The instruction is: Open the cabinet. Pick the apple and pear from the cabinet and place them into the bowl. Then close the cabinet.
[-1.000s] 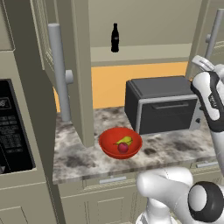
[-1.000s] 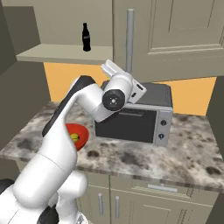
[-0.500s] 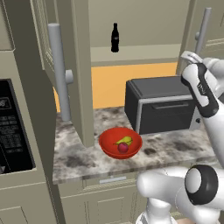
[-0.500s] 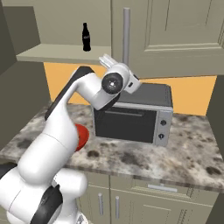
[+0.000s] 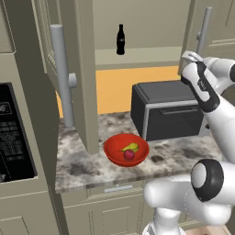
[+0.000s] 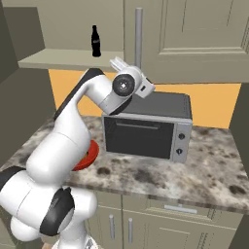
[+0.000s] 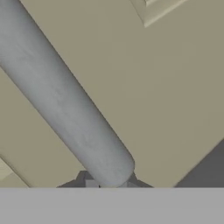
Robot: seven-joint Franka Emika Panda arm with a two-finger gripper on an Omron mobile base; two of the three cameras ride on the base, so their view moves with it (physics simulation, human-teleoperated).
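Note:
The cabinet [image 5: 137, 23] stands open, its left door [image 5: 85, 69] swung out edge-on. My gripper [image 5: 192, 56] [image 6: 136, 72] is shut on the lower end of the right door's grey bar handle [image 5: 203, 30] [image 6: 138, 36]. In the hand view that handle [image 7: 65, 105] runs diagonally down between my gripper's tips [image 7: 109, 183]. The red bowl [image 5: 114, 147] [image 6: 90, 154] sits on the counter with the dark-red apple [image 5: 129, 155] and the yellow-green pear [image 5: 131, 148] inside it.
A dark cola bottle [image 5: 120, 40] [image 6: 96, 41] stands on the cabinet shelf. A black toaster oven [image 5: 165, 110] [image 6: 146, 131] sits on the marbled counter [image 5: 82, 165] right of the bowl. A tall unit with a black panel [image 5: 13, 133] bounds the left side.
My hand and the right door's handle have moved left together, and the right door has swung toward closed. The bowl and fruit have not moved.

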